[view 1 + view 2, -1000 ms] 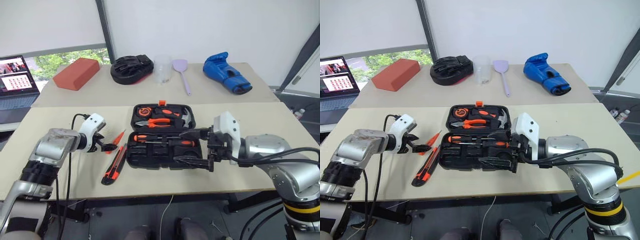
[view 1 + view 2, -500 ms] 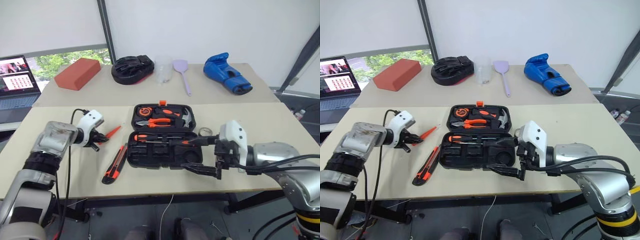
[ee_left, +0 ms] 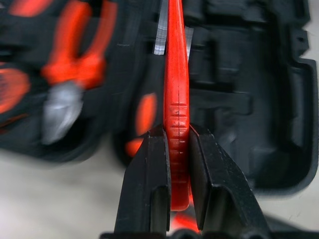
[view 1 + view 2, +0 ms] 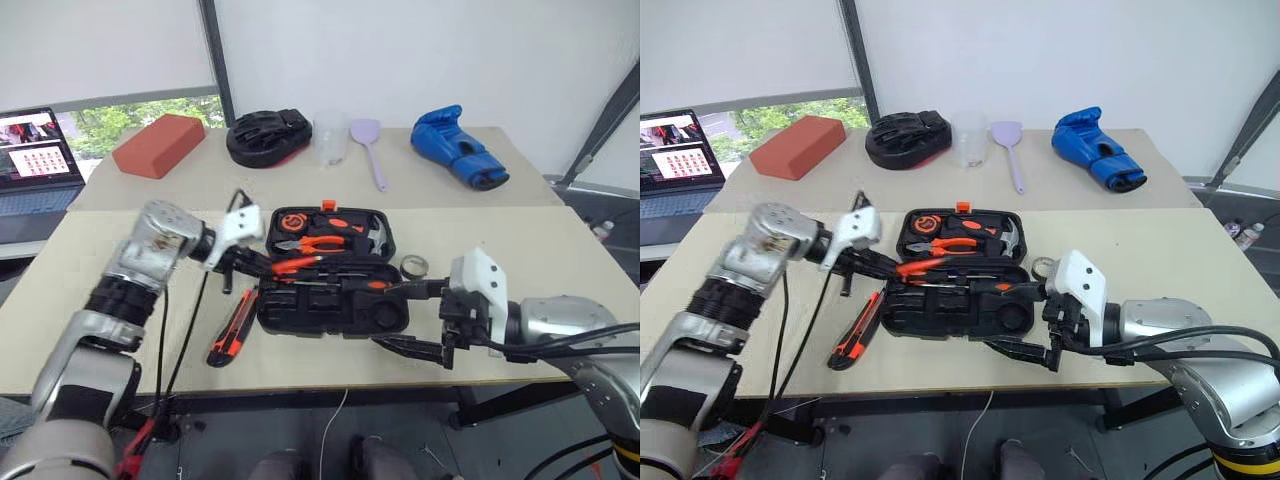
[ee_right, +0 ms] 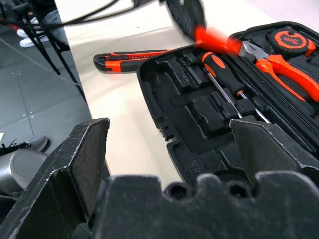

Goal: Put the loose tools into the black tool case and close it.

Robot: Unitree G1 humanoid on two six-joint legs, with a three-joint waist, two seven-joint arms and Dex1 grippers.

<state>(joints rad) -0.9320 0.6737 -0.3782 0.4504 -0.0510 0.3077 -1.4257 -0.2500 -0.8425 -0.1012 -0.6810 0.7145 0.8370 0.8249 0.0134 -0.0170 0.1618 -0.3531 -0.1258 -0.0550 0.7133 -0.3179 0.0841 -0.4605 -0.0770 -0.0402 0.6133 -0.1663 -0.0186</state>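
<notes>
The black tool case [image 4: 385, 318] lies open mid-table, with pliers, a hammer and a tape measure in its far half. A black-and-orange screwdriver [image 4: 340, 284] lies in its near half. My left gripper [image 4: 260, 262] is shut on the slim all-orange screwdriver [image 3: 177, 84] and holds it over the case's left side. The orange-black utility knife [image 4: 232, 327] lies on the table left of the case. A small dark tape roll [image 4: 413, 266] sits by its right edge. My right gripper [image 4: 385, 315] stands open at the case's near right corner, holding nothing.
On the far table sit a red brick [image 4: 158, 145], a round black mitt [image 4: 265, 138], a clear cup [image 4: 328, 138], a lilac spatula [image 4: 368, 145] and a blue boxing glove [image 4: 455, 148]. A laptop [image 4: 35, 160] stands at the far left.
My left gripper shut on the slim orange screwdriver, lifted it off the table and carried it right, over the case. The right gripper drew back slightly toward the table's near edge.
</notes>
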